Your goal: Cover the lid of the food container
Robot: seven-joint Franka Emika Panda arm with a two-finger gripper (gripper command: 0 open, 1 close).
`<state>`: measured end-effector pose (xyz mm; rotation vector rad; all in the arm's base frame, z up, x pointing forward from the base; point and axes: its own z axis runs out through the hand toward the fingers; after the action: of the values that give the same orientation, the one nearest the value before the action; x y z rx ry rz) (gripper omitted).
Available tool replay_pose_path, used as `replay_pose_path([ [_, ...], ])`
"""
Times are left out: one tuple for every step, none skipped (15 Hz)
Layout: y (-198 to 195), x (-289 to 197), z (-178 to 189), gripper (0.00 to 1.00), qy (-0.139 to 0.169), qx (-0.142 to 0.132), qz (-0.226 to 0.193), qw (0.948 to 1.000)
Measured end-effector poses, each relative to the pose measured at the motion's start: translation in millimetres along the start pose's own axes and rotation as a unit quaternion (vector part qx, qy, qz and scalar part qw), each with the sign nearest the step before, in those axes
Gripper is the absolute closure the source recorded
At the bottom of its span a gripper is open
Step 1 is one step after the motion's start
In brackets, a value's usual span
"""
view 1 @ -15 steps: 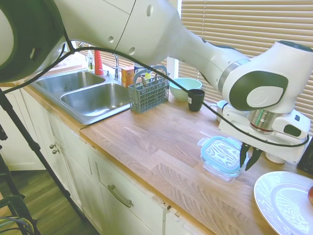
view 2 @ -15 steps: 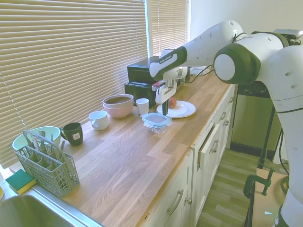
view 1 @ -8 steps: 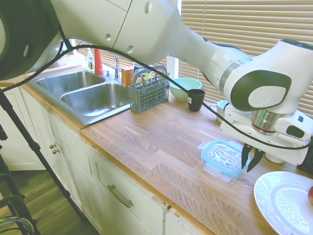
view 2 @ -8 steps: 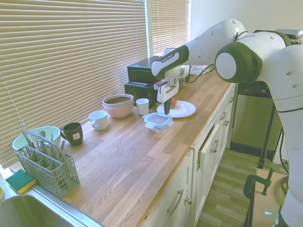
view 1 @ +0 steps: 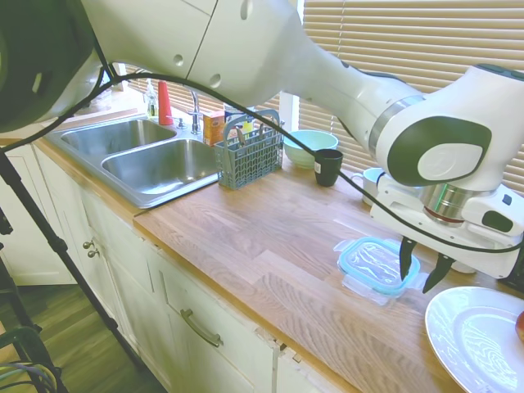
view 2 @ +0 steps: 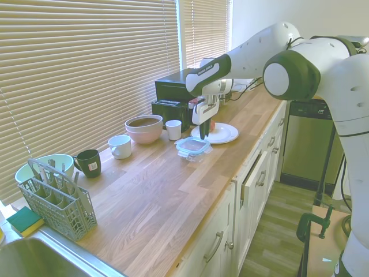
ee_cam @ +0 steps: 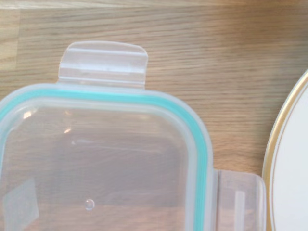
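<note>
The lid [view 1: 378, 264] lies on top of the food container [view 1: 366, 286], about midway between the front and back of the wooden surface [view 1: 262, 237] and just beside the white plate [view 1: 475, 340]. The claw [view 1: 422, 264] hangs over the lid's plate-side edge with its two dark fingers spread apart and nothing between them. From the wrist view the teal seal runs evenly round the corner, and two of the clear snap tabs stick out flat, so I judge them not yet clipped down; whether the lid sits fully in its groove all round I cannot tell. The main risk from here is a tilt: the fingers stand over one edge rather than the middle, so a push there could tip the far side up or skid the whole box along the smooth wood toward the cupboard edge. A finger could also catch an outstanding tab when the claw lifts and drag the lid off again. The plate is close enough that a sideways move might knock its rim.
</note>
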<state>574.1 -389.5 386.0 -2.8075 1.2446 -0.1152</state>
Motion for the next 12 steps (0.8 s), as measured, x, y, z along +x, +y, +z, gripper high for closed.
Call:
replay_pose_path([
  [0, -1, -3, 0.0, 0.004, 0.001, 0.001, 1.0],
  [1, -3, -8, 0.0, 0.011, 0.004, 0.001, 0.9999],
  [2, -7, -17, 0.0, 0.02, 0.008, 0.002, 0.9998],
  [3, -13, -28, 0.0, 0.029, 0.013, 0.003, 0.9995],
  [3, -21, -39, 0.0, 0.038, 0.019, 0.003, 0.9991],
  [0, -32, -51, 0.0, 0.047, 0.022, 0.001, 0.9986],
  [-6, -45, -66, 0.0, 0.058, 0.024, -0.002, 0.998],
  [-16, -62, -79, 0.0, 0.068, 0.025, -0.008, 0.9974],
  [-32, -81, -87, 0.0, 0.075, 0.027, -0.015, 0.9967],
  [-50, -103, -88, 0.0, 0.077, 0.024, -0.022, 0.9965],
  [-67, -125, -84, 0.0, 0.077, 0.02, -0.027, 0.9964],
  [-83, -147, -77, 0.0, 0.077, 0.016, -0.032, 0.9964],
])
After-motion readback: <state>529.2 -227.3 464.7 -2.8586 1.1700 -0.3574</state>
